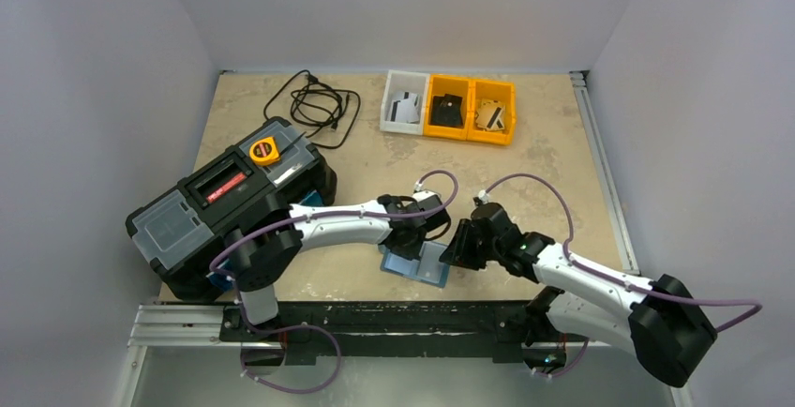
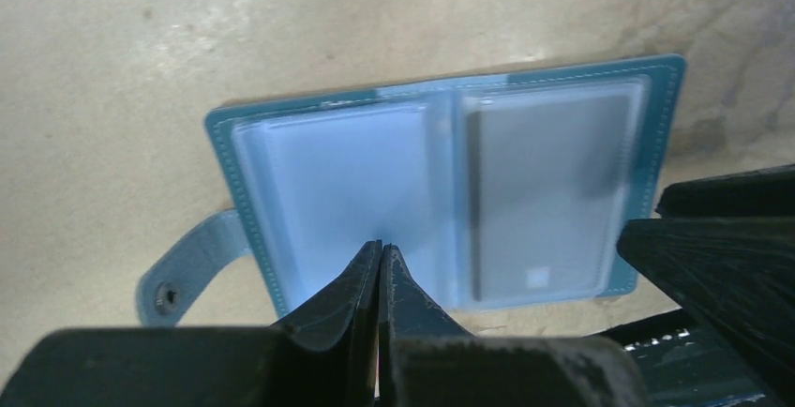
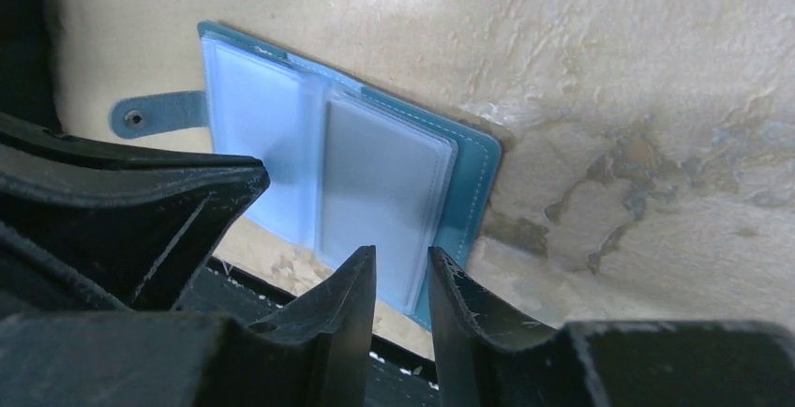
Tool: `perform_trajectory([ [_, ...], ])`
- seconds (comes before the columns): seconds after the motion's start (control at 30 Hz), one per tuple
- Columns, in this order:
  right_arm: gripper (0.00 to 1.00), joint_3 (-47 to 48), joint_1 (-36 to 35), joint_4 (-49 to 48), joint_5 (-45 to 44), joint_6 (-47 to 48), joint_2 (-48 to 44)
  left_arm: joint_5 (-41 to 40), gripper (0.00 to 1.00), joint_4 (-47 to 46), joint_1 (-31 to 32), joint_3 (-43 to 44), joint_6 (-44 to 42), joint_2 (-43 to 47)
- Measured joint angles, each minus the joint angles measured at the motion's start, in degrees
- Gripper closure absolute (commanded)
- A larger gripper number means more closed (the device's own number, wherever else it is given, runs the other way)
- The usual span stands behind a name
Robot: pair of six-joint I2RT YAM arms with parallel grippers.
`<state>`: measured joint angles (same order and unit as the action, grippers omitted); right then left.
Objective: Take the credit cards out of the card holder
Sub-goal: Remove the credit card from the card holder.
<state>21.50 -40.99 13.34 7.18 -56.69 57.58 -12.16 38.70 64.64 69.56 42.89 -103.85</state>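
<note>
The card holder (image 1: 415, 267) lies open on the table near the front edge, pale blue pockets up, teal rim and snap strap (image 2: 183, 271) showing. A greyish credit card (image 2: 548, 201) sits inside its right-hand clear pocket (image 3: 380, 191). My left gripper (image 2: 382, 246) is shut, its tips moving just above the left-hand panel (image 2: 328, 173). My right gripper (image 3: 402, 255) hovers at the holder's (image 3: 253, 116) near right corner, jaws a narrow gap apart with nothing between them. In the top view the left gripper (image 1: 419, 243) and right gripper (image 1: 452, 249) meet over the holder.
At the back stand a white bin (image 1: 405, 107) and two yellow bins (image 1: 469, 112), each holding some items. A large black toolbox (image 1: 225, 210) with a yellow tape measure (image 1: 264, 151) is at the left, a black cable (image 1: 314, 102) behind it. A metal rail (image 1: 375, 318) runs along the front.
</note>
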Motion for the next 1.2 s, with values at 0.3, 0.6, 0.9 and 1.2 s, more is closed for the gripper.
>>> perform_trajectory([
  [0.3, 0.78, 1.5, -1.7, -3.0, -1.2, -0.5, 4.5, -0.6, 1.00, -0.1, -2.0, -4.7, 1.6, 4.5],
  [0.6, 0.68, 1.9, -2.2, -3.0, -3.2, -1.0, 5.7, -1.6, 1.00, 0.2, -3.6, -6.3, 2.1, 5.0],
  [0.9, 0.67, 1.8, -2.3, -4.7, -3.2, -1.5, 6.8, -1.5, 1.00, 0.1, -3.7, -6.5, 2.1, 4.2],
  [1.2, 0.55, 1.5, -2.4, -6.5, -2.8, -2.3, 8.2, -1.0, 1.00, -0.2, -3.7, -6.8, 2.5, 4.1],
])
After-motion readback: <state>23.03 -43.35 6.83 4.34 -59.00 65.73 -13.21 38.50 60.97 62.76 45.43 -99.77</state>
